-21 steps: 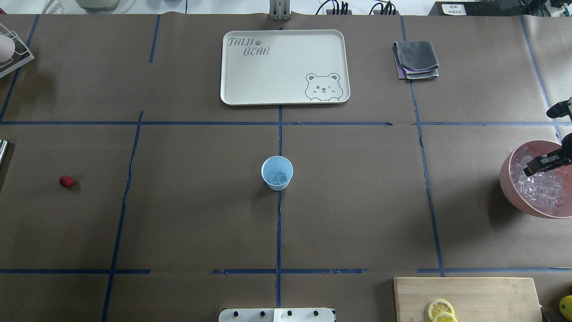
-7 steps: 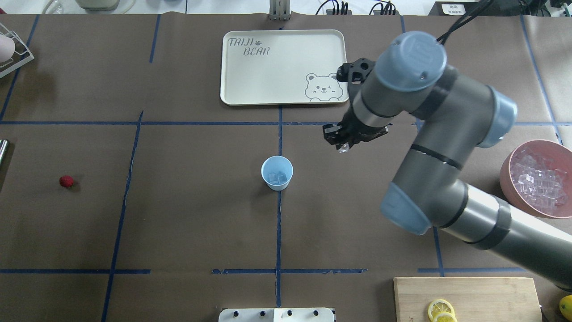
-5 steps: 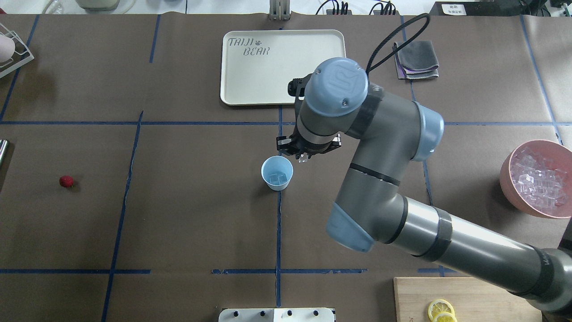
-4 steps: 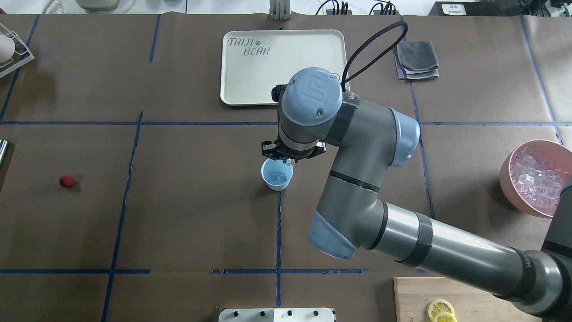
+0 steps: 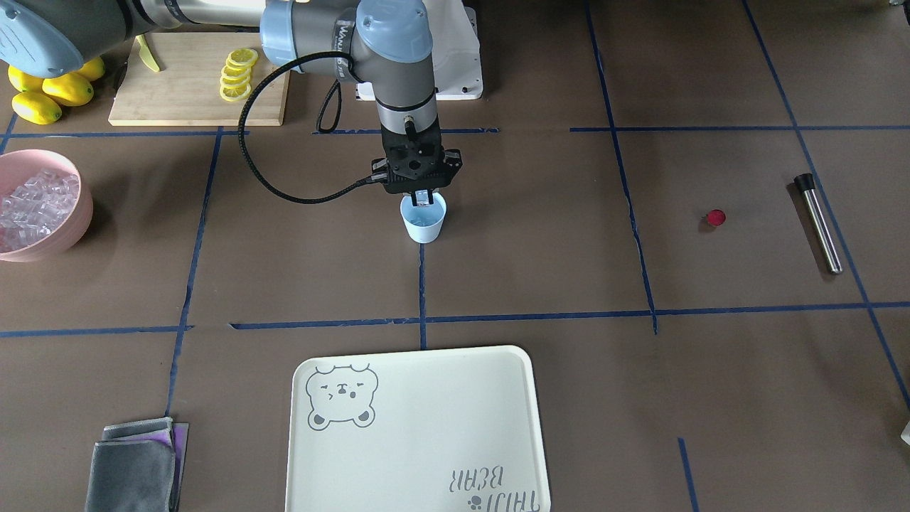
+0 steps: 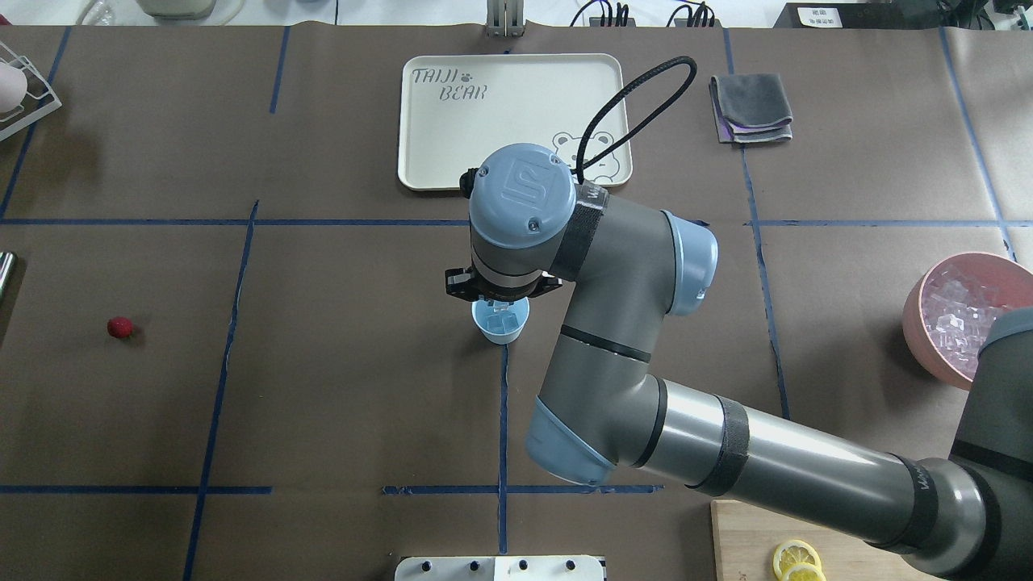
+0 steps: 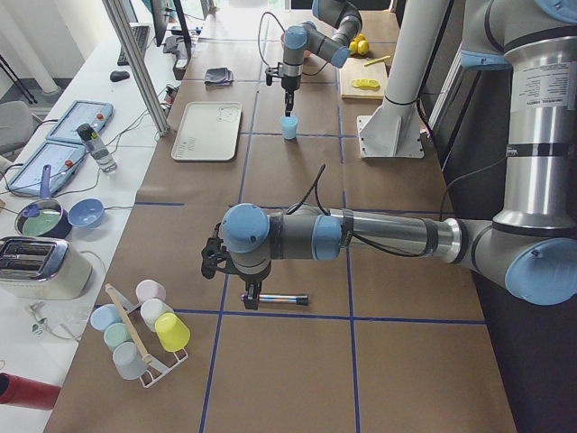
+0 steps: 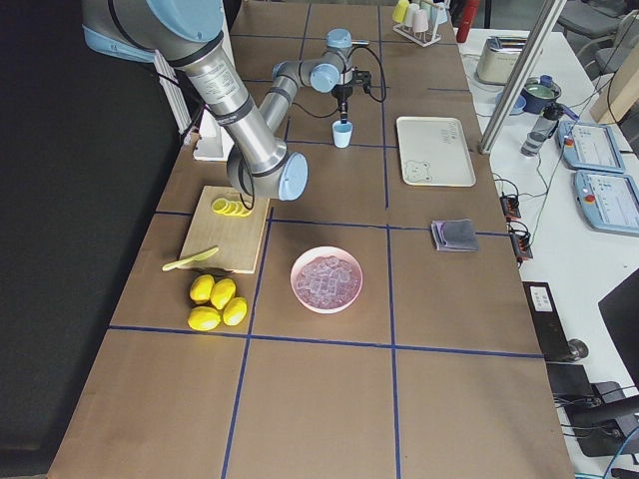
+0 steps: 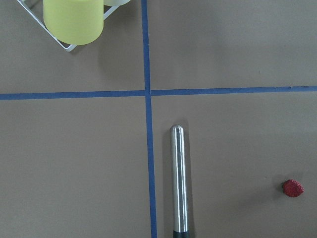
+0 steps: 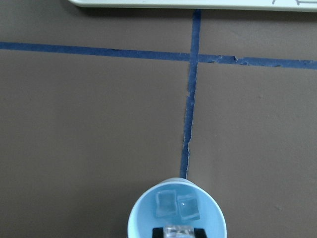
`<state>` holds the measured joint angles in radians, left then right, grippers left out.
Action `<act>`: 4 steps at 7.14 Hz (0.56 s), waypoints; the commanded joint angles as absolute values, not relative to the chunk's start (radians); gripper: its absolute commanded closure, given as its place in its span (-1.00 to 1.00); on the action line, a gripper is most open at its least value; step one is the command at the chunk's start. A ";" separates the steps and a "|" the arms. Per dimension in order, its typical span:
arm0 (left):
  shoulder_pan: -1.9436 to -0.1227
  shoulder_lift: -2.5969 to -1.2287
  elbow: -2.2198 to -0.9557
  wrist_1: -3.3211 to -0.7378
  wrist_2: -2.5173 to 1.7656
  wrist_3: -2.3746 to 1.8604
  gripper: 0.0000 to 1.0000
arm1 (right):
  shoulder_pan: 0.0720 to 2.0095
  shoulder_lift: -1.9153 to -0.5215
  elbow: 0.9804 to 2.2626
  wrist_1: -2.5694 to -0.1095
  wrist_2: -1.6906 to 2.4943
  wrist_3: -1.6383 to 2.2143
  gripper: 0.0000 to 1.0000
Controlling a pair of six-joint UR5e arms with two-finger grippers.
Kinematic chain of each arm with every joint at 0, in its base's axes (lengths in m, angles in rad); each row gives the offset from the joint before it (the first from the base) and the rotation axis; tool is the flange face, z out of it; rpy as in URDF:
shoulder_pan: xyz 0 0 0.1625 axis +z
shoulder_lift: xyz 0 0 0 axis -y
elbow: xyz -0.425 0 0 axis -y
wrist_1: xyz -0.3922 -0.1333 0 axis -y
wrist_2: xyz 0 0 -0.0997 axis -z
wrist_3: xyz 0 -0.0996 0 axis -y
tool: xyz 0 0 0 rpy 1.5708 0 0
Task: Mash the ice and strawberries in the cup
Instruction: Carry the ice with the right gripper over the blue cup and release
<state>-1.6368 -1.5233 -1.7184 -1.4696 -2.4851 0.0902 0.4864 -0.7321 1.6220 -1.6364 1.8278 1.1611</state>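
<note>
Right gripper (image 5: 424, 200) is pinching one ice cube (image 10: 178, 231) over the cup (image 5: 422, 227) at centre frame; two cubes (image 10: 166, 204) are sitting inside. Strawberry (image 6: 119, 327) is lying at the overhead view's far left. Left gripper (image 7: 251, 301) is hanging above a metal rod (image 9: 179, 178), wide open.

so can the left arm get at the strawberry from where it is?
Probably yes. The strawberry lies alone in the open, near the left gripper at the steel rod's end; nothing stands between.
</note>
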 commanded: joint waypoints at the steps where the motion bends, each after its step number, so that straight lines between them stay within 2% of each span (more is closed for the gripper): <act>1: -1.637 -1.523 -1.718 -1.470 -2.485 0.089 -1.00 | 0.486 -0.729 1.620 -1.620 1.827 1.161 -0.72; 2: -1.637 -1.523 -1.720 -1.470 -2.485 0.087 -1.00 | 0.486 -0.732 1.623 -1.606 1.827 1.161 -0.97; 4: -1.637 -1.523 -1.721 -1.470 -2.485 0.087 -1.00 | 0.488 -0.732 1.629 -1.609 1.824 1.161 -0.98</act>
